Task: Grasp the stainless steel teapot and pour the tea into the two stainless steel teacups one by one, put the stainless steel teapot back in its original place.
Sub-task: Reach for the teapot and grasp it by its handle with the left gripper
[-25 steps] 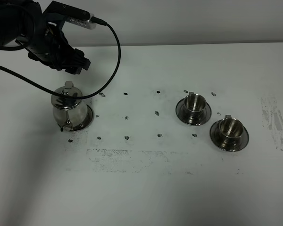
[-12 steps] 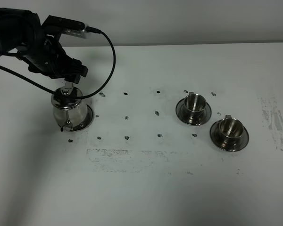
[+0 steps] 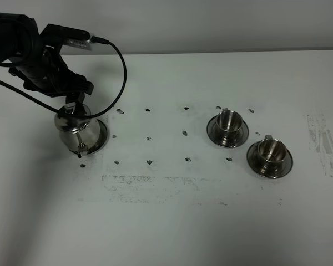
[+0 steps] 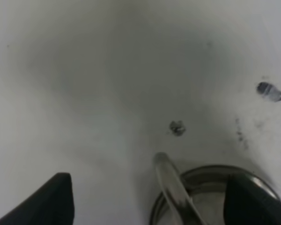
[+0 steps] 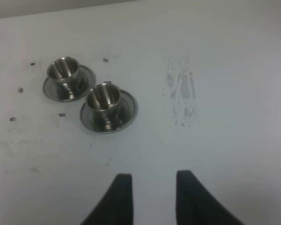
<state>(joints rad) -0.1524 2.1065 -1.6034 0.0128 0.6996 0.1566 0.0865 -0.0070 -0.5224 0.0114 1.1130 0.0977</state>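
Observation:
The stainless steel teapot [image 3: 76,132] stands at the left and leans slightly leftward, its spout [image 4: 171,187] pointing toward the table's front. My left gripper [image 3: 73,101] is down over the pot's lid and handle, open wide. In the left wrist view the left gripper [image 4: 150,190] has one dark fingertip [image 4: 56,199] on each side of the metal piece at the pot's top. Two stainless steel teacups [image 3: 228,121] [image 3: 270,149] sit on round saucers at the right, also seen as teacups [image 5: 63,70] [image 5: 103,96] in the right wrist view. My right gripper [image 5: 152,180] hovers near them, narrowly open and empty.
Small dark marks [image 3: 149,138] dot the white table between the teapot and the cups. A scuffed grey patch [image 3: 150,185] lies nearer the front and another smear [image 3: 321,138] at the far right. A black cable [image 3: 119,72] loops off the left arm above the pot.
The left arm has moved left and down onto the teapot's top, hiding the lid knob. The teapot has shifted and tipped slightly to the left. The cups have not moved.

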